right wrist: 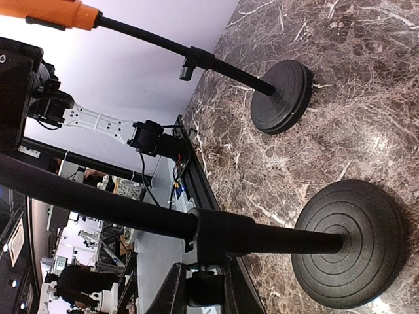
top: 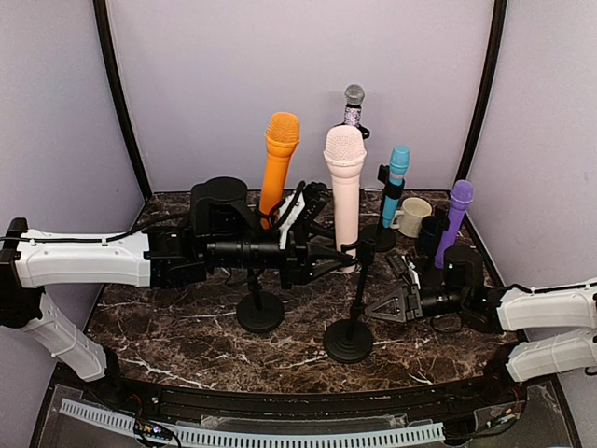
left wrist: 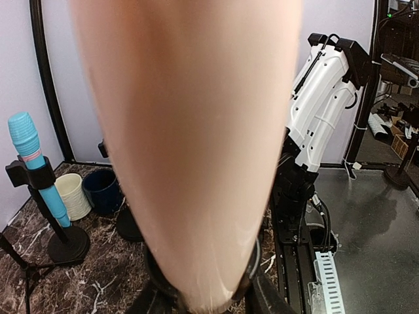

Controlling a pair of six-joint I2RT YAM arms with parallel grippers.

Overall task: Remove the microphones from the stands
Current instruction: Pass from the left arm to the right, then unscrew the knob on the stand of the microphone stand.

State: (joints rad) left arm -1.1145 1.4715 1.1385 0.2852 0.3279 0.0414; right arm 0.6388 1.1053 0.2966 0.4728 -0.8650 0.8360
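A pale pink microphone stands upright in the clip of a black stand with a round base. My left gripper is open around the microphone's lower end, at the clip. The pink microphone fills the left wrist view, with the left gripper dark around its narrow end. My right gripper reaches in from the right at the pole. In the right wrist view, the right gripper is shut on the small knob under the collar on the stand's pole.
An orange microphone leans on its own stand at the left. Behind stand a blue microphone, a purple one and a silver-headed one. A cream mug and a dark mug sit at the back right.
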